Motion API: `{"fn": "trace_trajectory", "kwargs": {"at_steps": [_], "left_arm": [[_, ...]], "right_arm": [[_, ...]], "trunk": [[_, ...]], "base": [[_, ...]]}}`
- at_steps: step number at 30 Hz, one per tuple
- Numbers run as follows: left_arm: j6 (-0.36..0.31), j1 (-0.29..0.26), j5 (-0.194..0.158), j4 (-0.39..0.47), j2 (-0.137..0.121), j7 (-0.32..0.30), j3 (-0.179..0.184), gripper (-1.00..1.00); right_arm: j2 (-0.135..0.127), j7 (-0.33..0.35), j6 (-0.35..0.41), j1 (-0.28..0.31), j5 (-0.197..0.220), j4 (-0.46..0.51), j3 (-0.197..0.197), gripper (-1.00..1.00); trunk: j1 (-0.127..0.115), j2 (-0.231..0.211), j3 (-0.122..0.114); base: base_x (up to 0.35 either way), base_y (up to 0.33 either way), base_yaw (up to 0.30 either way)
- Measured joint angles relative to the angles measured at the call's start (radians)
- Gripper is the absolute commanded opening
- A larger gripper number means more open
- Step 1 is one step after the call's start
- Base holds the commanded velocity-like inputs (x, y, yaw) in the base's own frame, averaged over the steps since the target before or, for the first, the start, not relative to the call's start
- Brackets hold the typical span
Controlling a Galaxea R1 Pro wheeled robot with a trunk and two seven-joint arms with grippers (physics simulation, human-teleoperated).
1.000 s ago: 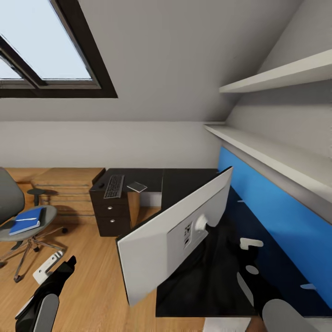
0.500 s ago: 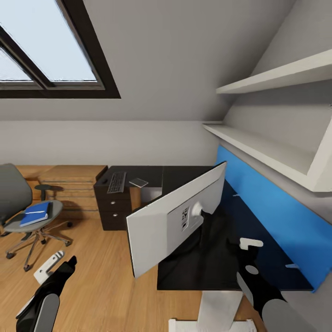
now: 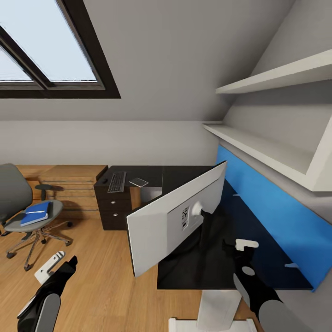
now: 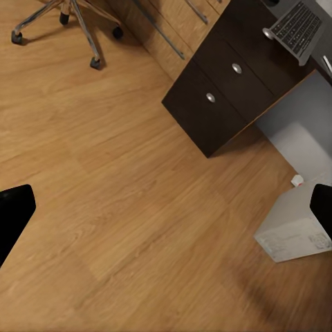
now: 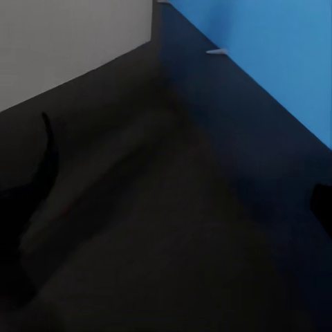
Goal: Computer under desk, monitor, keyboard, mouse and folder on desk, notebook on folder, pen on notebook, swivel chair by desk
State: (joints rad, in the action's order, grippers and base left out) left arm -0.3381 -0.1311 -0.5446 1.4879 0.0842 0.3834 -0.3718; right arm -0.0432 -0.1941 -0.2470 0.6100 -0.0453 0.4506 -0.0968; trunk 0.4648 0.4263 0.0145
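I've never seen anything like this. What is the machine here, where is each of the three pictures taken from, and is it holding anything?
These are simulator renders of a two-armed wheeled robot in an attic bedroom. The big picture comes from its head, looking down over both arms: left gripper, right gripper. The other two come from cameras by each gripper.

The monitor stands on the black desk, its grey back toward the camera. Farther along the desk lies the keyboard. The blue folder rests on the swivel chair.

The left wrist view looks down at the wooden floor, the desk drawers and the grey computer. Both grippers are open and hold nothing.
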Motion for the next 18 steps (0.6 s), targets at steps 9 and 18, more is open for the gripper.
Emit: {"fn": "trace_trajectory", "kwargs": {"at_steps": [9,18], "left_arm": [[0.000,0.000,0.000,0.000,0.000,0.000,0.019,1.00],[0.000,0.000,0.000,0.000,0.001,0.000,0.024,1.00]], "right_arm": [[0.023,0.049,-0.003,-0.001,-0.001,0.000,0.024,1.00],[0.047,0.054,-0.005,-0.003,-0.002,0.000,0.063,1.00]], "trunk": [[0.000,0.000,0.000],[0.000,0.000,0.000]], "base": [[0.000,0.000,0.000],[0.000,0.000,0.000]]}}
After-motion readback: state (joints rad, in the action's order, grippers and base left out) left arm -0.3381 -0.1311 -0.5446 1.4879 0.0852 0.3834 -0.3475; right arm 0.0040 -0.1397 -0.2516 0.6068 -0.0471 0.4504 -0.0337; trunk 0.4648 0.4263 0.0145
